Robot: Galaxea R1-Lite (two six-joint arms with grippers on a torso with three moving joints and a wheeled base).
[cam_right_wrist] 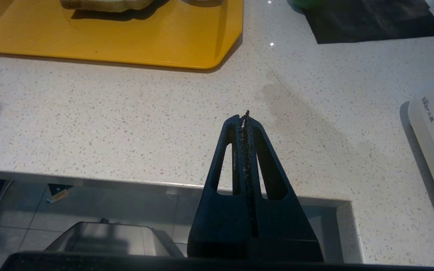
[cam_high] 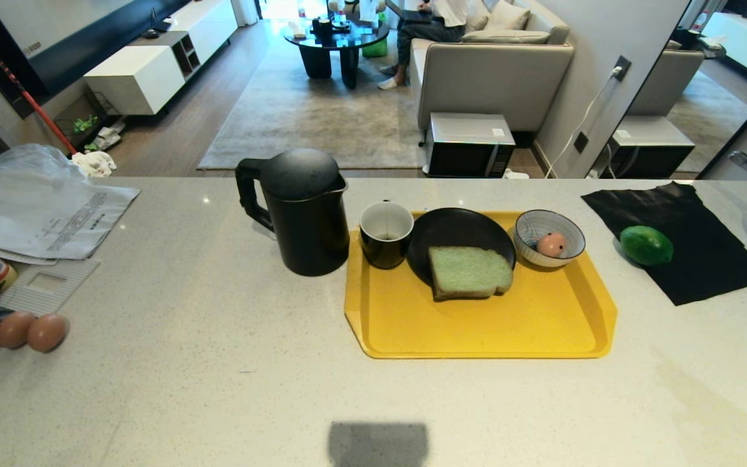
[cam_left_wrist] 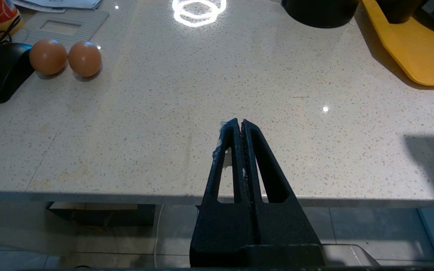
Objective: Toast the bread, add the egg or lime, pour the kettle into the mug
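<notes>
The left hand (cam_left_wrist: 241,122) and right hand (cam_right_wrist: 244,116) both hang empty, fingers pressed together, pointing forward.

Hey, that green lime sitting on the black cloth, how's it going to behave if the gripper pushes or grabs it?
The lime is rounded and slightly oval, so a push would probably send it rolling, maybe wobbling off line. Its skin looks glossy, so narrow fingers may slip unless they close across its middle. The black cloth beneath looks thin and loose, and might slide or bunch.
</notes>
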